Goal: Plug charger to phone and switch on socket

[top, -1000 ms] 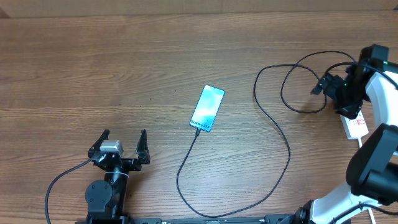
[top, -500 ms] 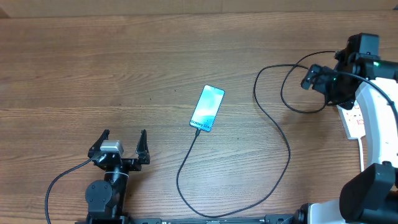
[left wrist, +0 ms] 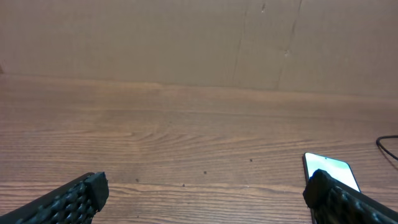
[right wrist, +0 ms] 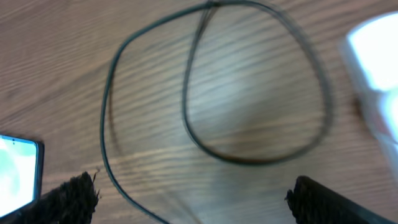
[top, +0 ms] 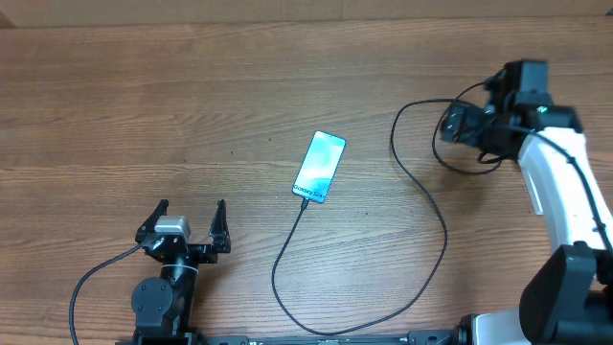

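From above, the phone (top: pixel 319 167) is lying flat near the middle of the wooden bench (top: pixel 144 105), screen up, with its long axis pointing toward 1 o'clock. The charger (top: pixel 443 233) is meeting the phone's lower short edge. Whether the tip is sitting fully inside is too small to tell. From there the black cable is running toward 7 o'clock, curving along the near edge, climbing toward 1 o'clock and ending in loops at 2 o'clock from the phone. The right hand (top: pixel 448 126) is hovering over those loops with its fingers spread apart and holding nothing. The left hand (top: pixel 192 206) is resting at 8 o'clock from the phone, well apart from it, also spread wide and empty. The socket is not showing here, as the white right arm is covering that side. In the left wrist view, the left hand (left wrist: pixel 206 186) is standing open over bare wood, and the phone (left wrist: pixel 331 169) is lying at 3 o'clock, just beside the right finger. In the right wrist view, the open right hand (right wrist: pixel 193 186) is looking down on the charger (right wrist: pixel 249 158) loops. A corner of the phone (right wrist: pixel 18 171) is showing at 8 o'clock, and a blurred white object (right wrist: pixel 373 62) at 2 o'clock is too unclear to name.
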